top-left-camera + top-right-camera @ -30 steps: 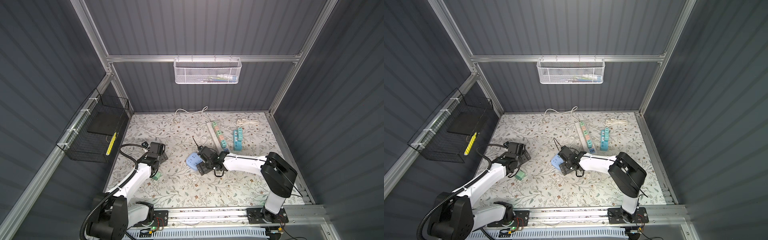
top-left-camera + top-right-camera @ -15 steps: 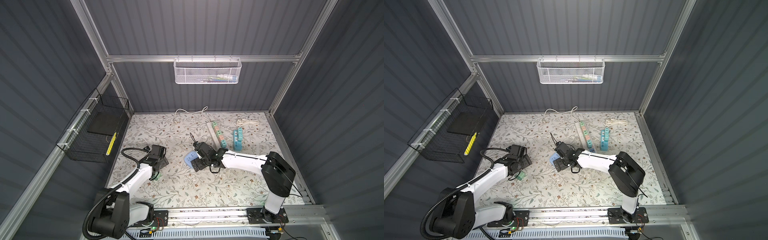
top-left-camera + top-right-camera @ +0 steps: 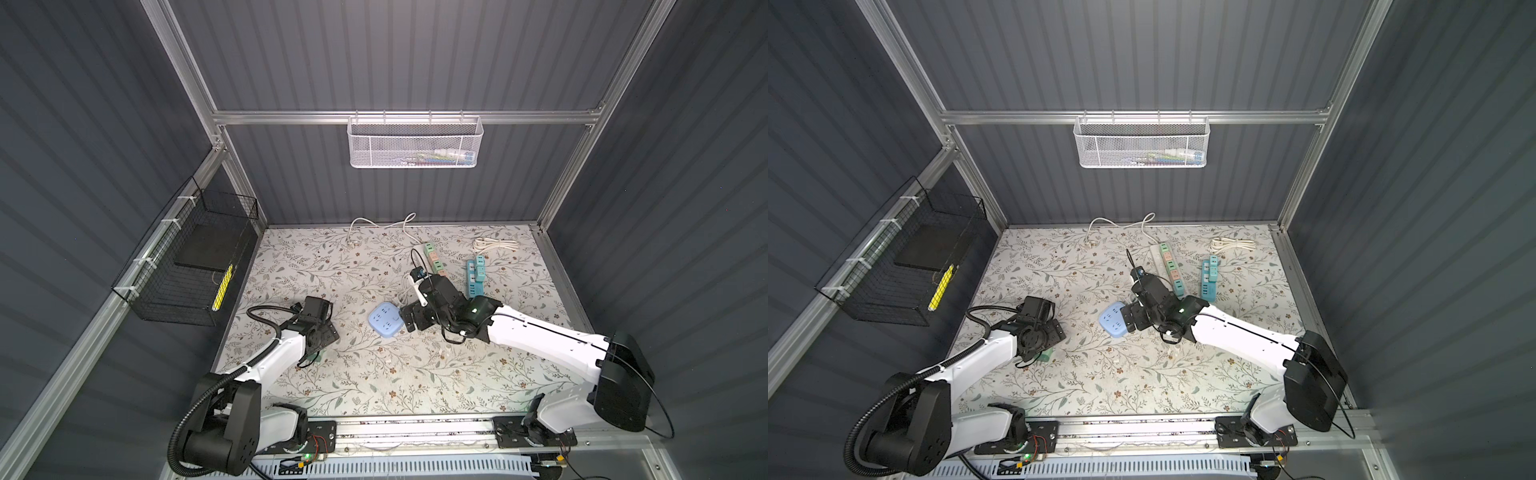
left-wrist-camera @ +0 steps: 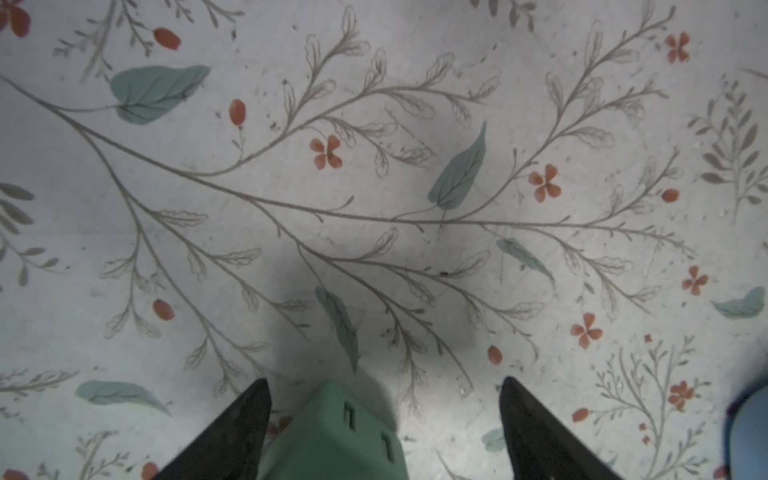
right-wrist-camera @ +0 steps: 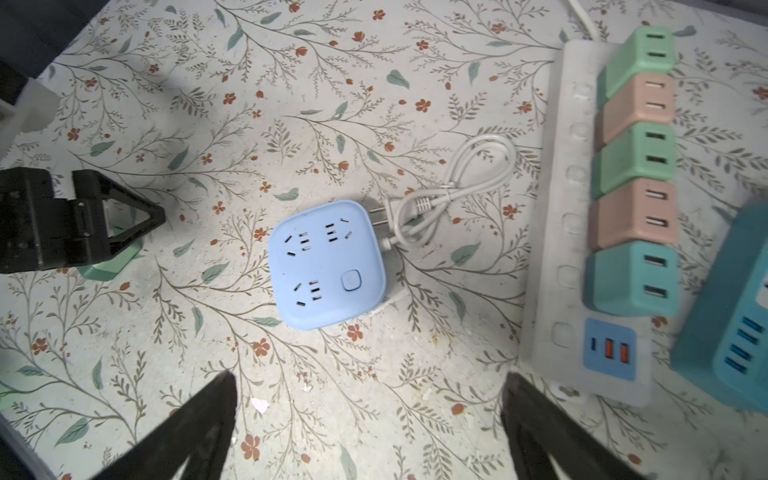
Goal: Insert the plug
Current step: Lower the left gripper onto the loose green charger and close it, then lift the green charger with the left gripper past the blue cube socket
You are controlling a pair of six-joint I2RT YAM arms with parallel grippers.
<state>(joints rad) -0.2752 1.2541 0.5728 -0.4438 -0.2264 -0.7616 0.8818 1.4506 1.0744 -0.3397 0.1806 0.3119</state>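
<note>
Left gripper (image 4: 383,381) now over one green plug (image 4: 332,432), jaws apart; right gripper (image 5: 368,378) spread wide, empty; one blue socket (image 5: 328,266); two power strips (image 3: 432,261).

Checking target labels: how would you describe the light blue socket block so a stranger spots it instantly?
Near the middle of the floral mat, by the long white power strip, lies a light blue socket block with a white cord coiled beside it. Unlike that strip and the teal power strip, it is square with rounded corners.

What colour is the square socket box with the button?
The socket box is light blue; the right wrist view shows it best.
</note>
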